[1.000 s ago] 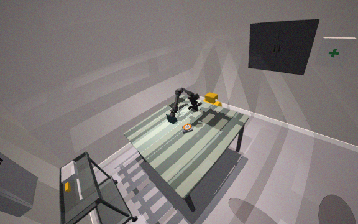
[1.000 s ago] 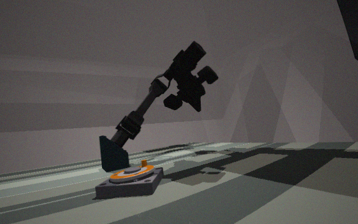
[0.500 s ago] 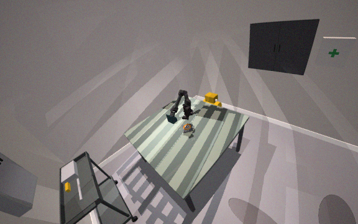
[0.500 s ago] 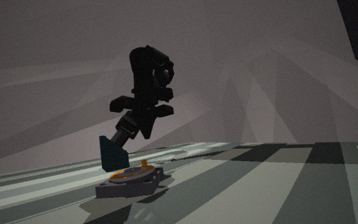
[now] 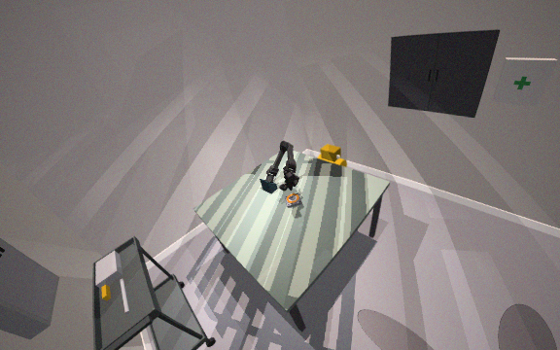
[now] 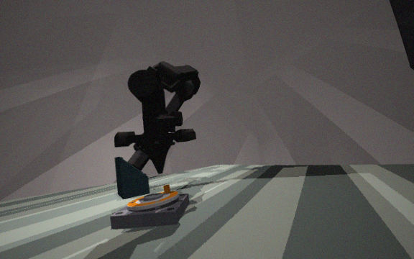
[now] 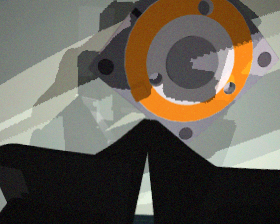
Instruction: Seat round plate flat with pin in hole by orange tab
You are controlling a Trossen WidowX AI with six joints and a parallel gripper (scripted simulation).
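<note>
The round plate (image 6: 133, 204) (image 7: 138, 65), orange and grey, sits around the dark grey post (image 7: 183, 65) over the square grey base (image 6: 146, 221) (image 7: 116, 56). In the exterior view it lies flat on the base. Its small orange tab (image 6: 166, 188) stands up at the back right. In the wrist view several round holes show in the plate; the pin cannot be made out clearly. My gripper (image 5: 283, 188) (image 6: 161, 173) (image 7: 149, 126) is shut and empty, pointing down above and behind the plate, with a gap between them.
The arm's dark teal foot (image 5: 268, 186) (image 6: 131, 183) stands on the striped table (image 5: 270, 262) (image 6: 246, 216), close behind the base in the exterior view. A yellow object (image 5: 331, 153) is beyond the table's far edge. A cart (image 5: 156, 313) stands off to the left.
</note>
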